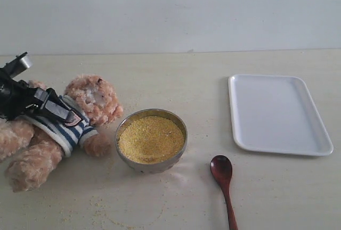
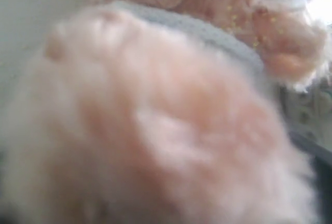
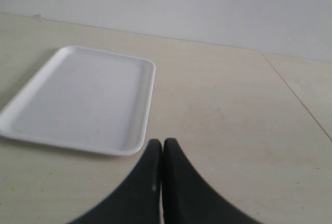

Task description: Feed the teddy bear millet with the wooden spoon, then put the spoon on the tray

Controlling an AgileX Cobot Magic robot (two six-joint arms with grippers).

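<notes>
- Exterior view: my left gripper [image 1: 65, 113] rests against the teddy bear [image 1: 93, 102]; I can't tell how far it's open.
- My right gripper [image 3: 162, 143] is closed, empty, near the tray [image 3: 78, 99].
- Wooden spoon [image 1: 221, 171] lies beside the millet [image 1: 151, 138].

There's a round metal bowl [image 1: 152, 167] standing upright on the pale cream table [image 1: 176, 81], a little left of centre in the exterior view, and we can see its shiny wall throwing a soft shadow on the surface. Behind it a plain whitish wall [image 1: 170, 11] meets the tabletop in a straight line. Over in the right wrist view we pick up a thin seam [image 3: 295, 95] running diagonally across the tabletop towards that wall.
</notes>
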